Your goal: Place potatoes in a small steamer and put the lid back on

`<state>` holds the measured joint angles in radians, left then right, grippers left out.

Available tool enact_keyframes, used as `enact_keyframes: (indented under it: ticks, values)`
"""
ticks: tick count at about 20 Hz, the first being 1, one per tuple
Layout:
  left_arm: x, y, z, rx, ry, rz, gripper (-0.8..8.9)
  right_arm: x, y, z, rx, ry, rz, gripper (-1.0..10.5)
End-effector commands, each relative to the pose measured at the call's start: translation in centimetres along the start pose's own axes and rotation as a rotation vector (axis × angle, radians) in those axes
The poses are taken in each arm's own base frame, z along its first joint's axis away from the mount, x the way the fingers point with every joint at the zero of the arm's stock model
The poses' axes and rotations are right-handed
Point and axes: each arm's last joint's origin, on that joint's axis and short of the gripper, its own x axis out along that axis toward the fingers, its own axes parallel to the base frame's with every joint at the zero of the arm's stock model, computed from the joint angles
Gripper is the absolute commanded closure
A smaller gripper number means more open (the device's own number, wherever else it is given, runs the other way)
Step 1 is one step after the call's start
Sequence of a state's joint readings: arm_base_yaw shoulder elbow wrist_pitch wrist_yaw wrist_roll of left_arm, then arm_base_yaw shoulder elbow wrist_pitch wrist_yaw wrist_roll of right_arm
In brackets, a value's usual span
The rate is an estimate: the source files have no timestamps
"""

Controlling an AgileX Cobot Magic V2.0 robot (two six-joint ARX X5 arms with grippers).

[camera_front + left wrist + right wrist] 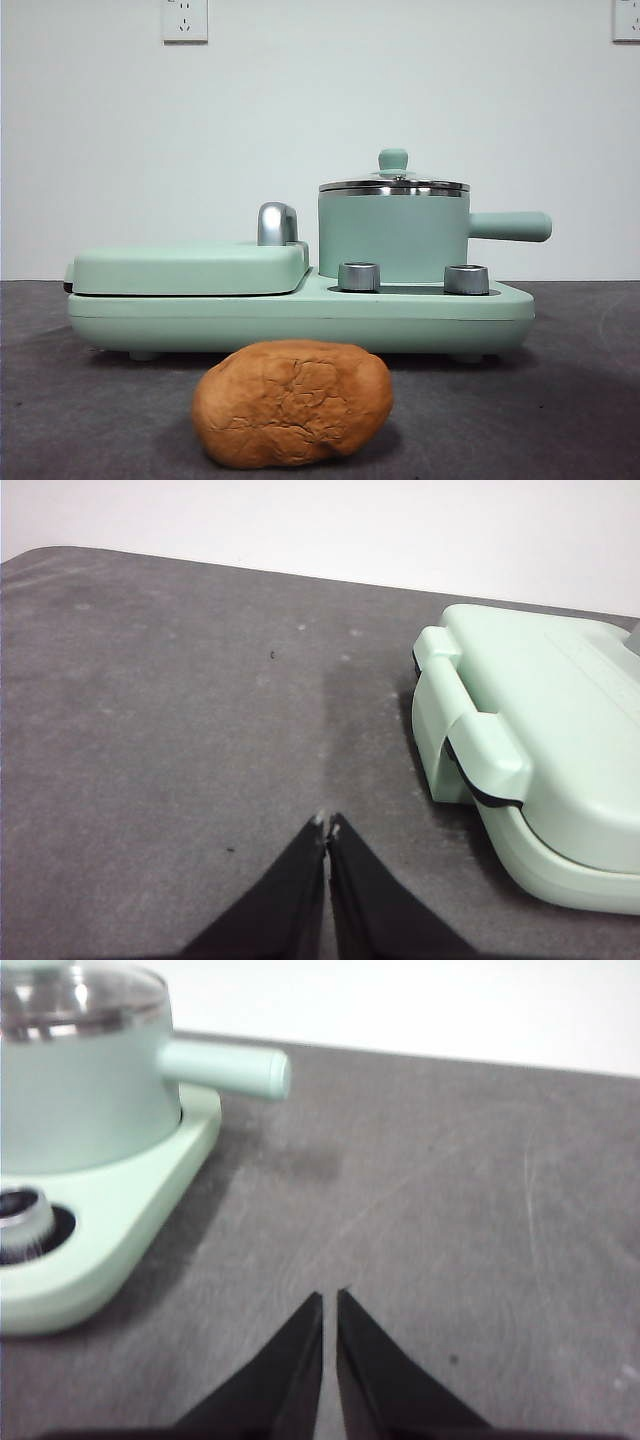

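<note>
- Lid (393,184) on steamer (394,238); bread (292,403) bottom centre on bench (580,400).
- Left gripper (327,825), right gripper (329,1298) both closed, empty.
- Risk: bread nearly pot-wide, could jam on the rim; small knob could slip.

Left gripper (328,825): jaws closed, tips touching, holding nothing, hovering above bare bench surface. Right gripper (330,1298): jaws nearly together, thin slit between tips, holding nothing, above bare bench. Neither arm appears in front view.
</note>
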<state>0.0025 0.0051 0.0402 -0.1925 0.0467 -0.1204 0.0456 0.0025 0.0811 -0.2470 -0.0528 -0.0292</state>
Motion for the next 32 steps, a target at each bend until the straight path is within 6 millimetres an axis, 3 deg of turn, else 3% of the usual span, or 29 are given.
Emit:
enact_keyframes:
  ticks: [1,6,10,16,21,26,32]
  values:
    - [0.0,0.0,0.1,-0.008,-0.027,0.0,8.07,0.0,0.0,0.3,0.018,-0.039,0.007,9.3]
    - [0.0,0.0,0.6,-0.12,-0.072,-0.009,8.08,0.0,0.0,1.0,0.125,-0.106,0.019,9.3]
    - [-0.1,-0.2,1.5,-0.325,-0.162,-0.044,8.08,-0.2,-0.1,2.3,0.165,-0.241,0.004,9.3]
    - [-0.8,-0.5,3.9,-0.35,-0.358,-0.113,8.07,-1.2,-0.3,4.7,0.306,-0.46,-0.016,9.3]
    - [-2.2,-1.0,7.0,-0.353,-0.374,-0.125,8.07,-2.0,-0.3,6.8,0.353,-0.421,-0.006,9.3]
    - [-3.2,-1.8,10.7,-0.262,-0.274,-0.205,8.07,-2.4,-0.3,9.7,0.336,-0.332,0.007,9.3]
    - [-2.7,-2.7,14.2,-0.087,-0.102,-0.336,8.07,-1.5,0.2,13.5,0.136,-0.208,0.177,9.3]
